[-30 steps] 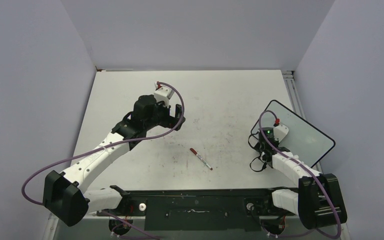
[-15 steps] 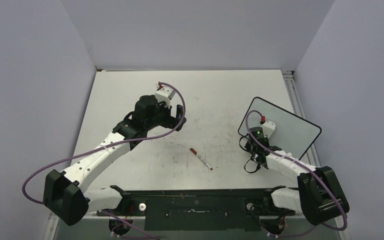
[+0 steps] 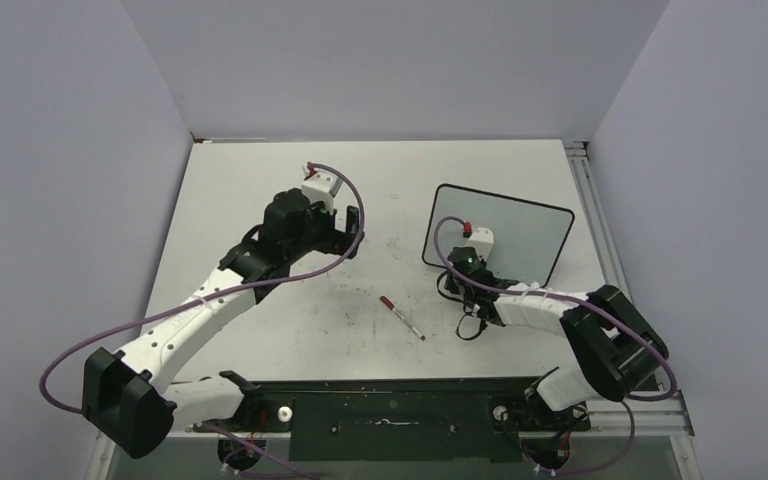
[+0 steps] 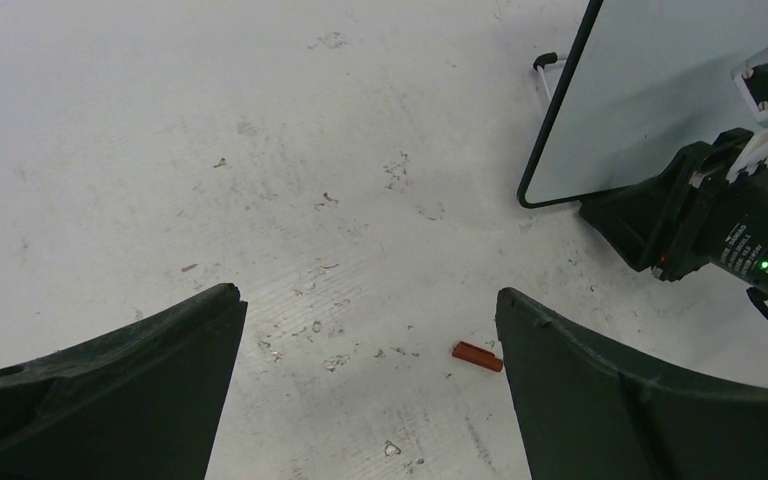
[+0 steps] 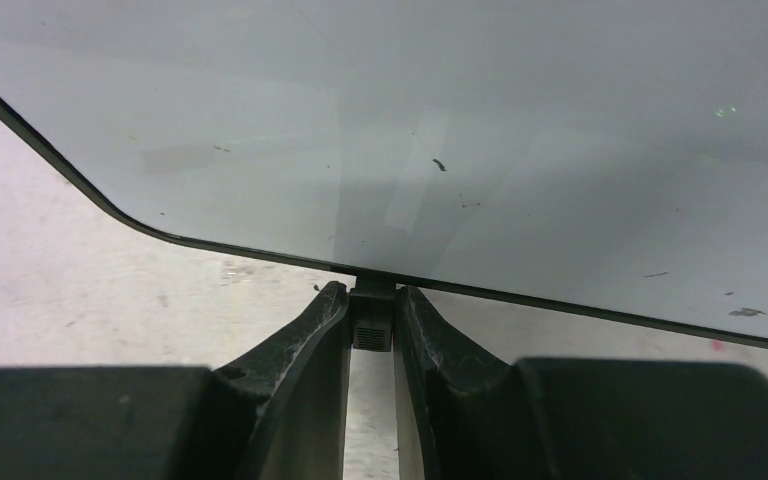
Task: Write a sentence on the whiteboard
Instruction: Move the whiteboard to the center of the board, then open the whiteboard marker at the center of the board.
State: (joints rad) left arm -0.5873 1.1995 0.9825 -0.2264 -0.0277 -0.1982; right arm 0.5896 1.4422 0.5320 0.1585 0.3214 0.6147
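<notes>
Right tool (image 5: 371, 293) clenches, apparently, a small black foot (image 5: 371, 335) of the black-framed glossy grey whiteboard (image 5: 480, 130); left of it, left tool (image 4: 368, 296) hangs released.

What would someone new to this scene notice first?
The whiteboard stands out, right of the table's middle with no writing on its face. The right pincer is shut on the small black foot at its near edge. A red-capped marker lies alone between the arms, and the left pincer hangs wide open over the table, holding nothing.
</notes>
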